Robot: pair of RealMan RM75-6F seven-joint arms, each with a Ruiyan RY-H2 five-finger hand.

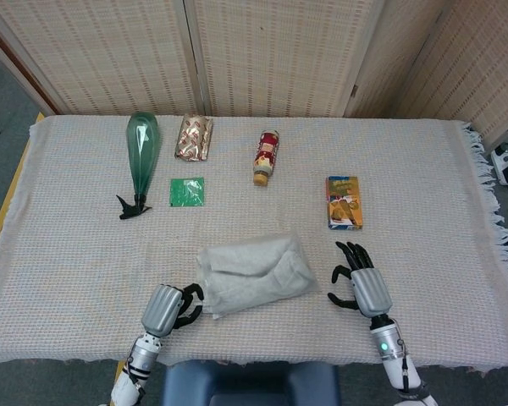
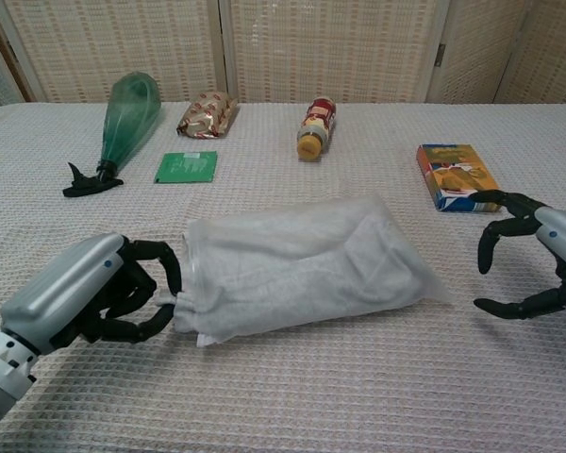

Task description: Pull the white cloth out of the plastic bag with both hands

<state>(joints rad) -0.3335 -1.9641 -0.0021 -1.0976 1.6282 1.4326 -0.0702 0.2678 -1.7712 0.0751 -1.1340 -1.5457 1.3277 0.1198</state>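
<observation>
A clear plastic bag (image 1: 254, 272) (image 2: 302, 260) with the white cloth folded inside lies at the table's near middle, its open end to the left. My left hand (image 1: 173, 306) (image 2: 104, 293) is at that end, and its curled fingers (image 2: 165, 274) close over and under the bag's edge. My right hand (image 1: 360, 279) (image 2: 533, 255) hovers to the right of the bag. Its fingers are spread, it holds nothing, and a small gap separates it from the bag's right corner.
A green spray bottle (image 1: 142, 148), a foil packet (image 1: 193, 137), a green sachet (image 1: 186, 192), a small drink bottle (image 1: 266, 156) and a colourful box (image 1: 344, 202) lie further back. The woven tablecloth (image 1: 76, 279) hangs over the front edge just behind my wrists.
</observation>
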